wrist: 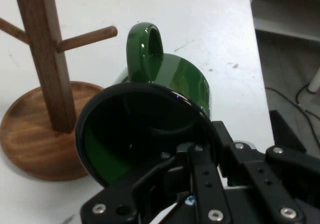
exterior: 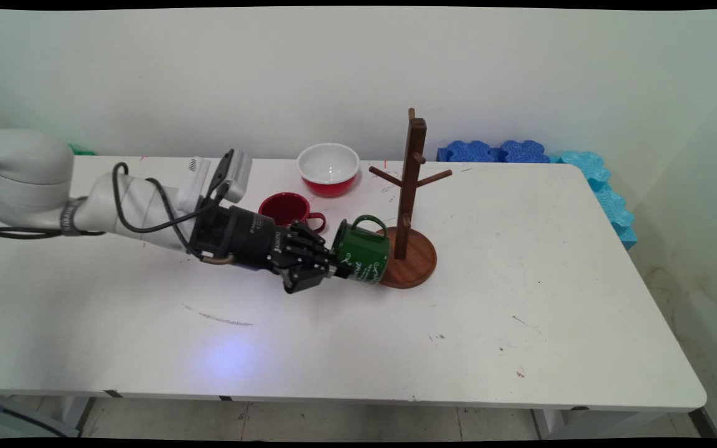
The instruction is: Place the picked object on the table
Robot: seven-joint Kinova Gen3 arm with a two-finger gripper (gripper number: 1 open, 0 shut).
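Black two-finger gripper (exterior: 341,269) pinches the rim of a glossy green enamel mug (exterior: 363,250), one finger inside the mouth, the other outside. Mug is held sideways off the white table (exterior: 520,298), mouth toward the hand, loop handle (wrist: 145,48) on top. Just past the mug: dark wooden mug tree with pegs on a round base (exterior: 409,211), mug near or over the base edge, contact unclear. Behind the hand: dark red mug (exterior: 289,209), further back a red bowl with white inside (exterior: 328,168).
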